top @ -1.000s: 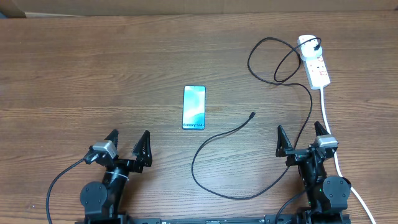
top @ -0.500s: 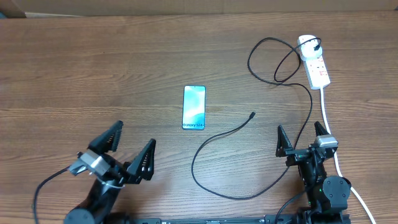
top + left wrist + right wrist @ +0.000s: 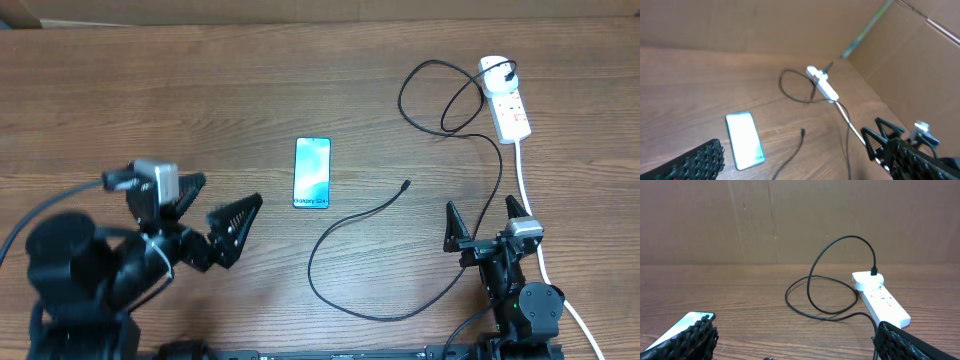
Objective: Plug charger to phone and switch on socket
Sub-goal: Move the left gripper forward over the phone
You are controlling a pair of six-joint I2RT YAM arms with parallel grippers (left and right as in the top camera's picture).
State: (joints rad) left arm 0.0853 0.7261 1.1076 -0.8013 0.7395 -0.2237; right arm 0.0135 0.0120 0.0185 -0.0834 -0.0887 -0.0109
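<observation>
The phone lies flat mid-table, screen up, "Galaxy S24" at its near edge; it also shows in the left wrist view and at the edge of the right wrist view. The black charger cable loops across the table; its connector tip lies free right of the phone, its plug sits in the white socket strip. The strip also shows in the left wrist view and the right wrist view. My left gripper is open, raised left of the phone. My right gripper is open at the near right.
The thick white cord runs from the strip toward the near edge, passing right of my right gripper. Brown cardboard walls stand behind and to the right of the table.
My left arm has risen and swung its open gripper up and right, toward the phone. The right arm, phone and cable have not moved.
</observation>
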